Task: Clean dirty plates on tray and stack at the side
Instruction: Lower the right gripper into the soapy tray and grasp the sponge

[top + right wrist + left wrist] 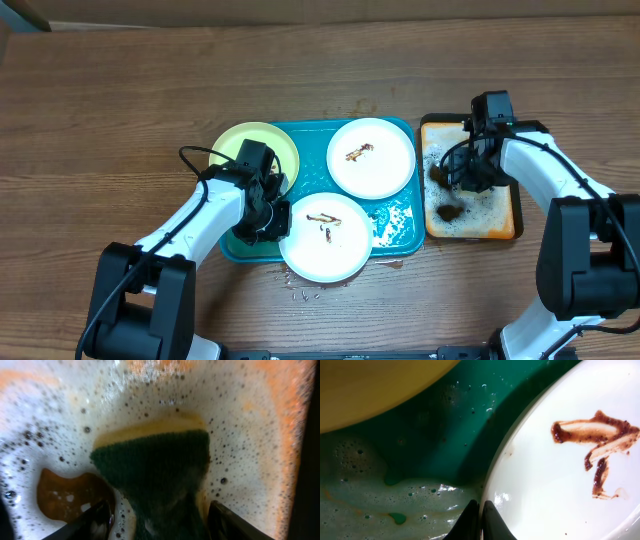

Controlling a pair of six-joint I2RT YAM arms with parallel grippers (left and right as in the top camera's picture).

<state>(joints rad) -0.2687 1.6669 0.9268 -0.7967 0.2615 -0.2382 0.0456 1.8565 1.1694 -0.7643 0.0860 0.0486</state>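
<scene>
The tray [312, 140] is teal; on it lie a yellow-green plate [245, 143] and two white plates [385, 170] streaked brown; beside the tray, a black tray [517, 215] bears white foam and a green-and-yellow sponge [155, 460].

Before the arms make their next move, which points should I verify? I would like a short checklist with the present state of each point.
1. Left gripper closed at the rim of the front white plate: ok. Rim actually pinched: cannot tell.
2. Green-and-yellow sponge between the fingers of the right gripper: ok. Firm grip: cannot tell.
3. Foam available in the black tray: ok.
4. Front white plate fully on the teal tray: not ok, it overhangs the front rim.
5. Plates clean: not ok, brown smears on the front and rear white plate.
</scene>
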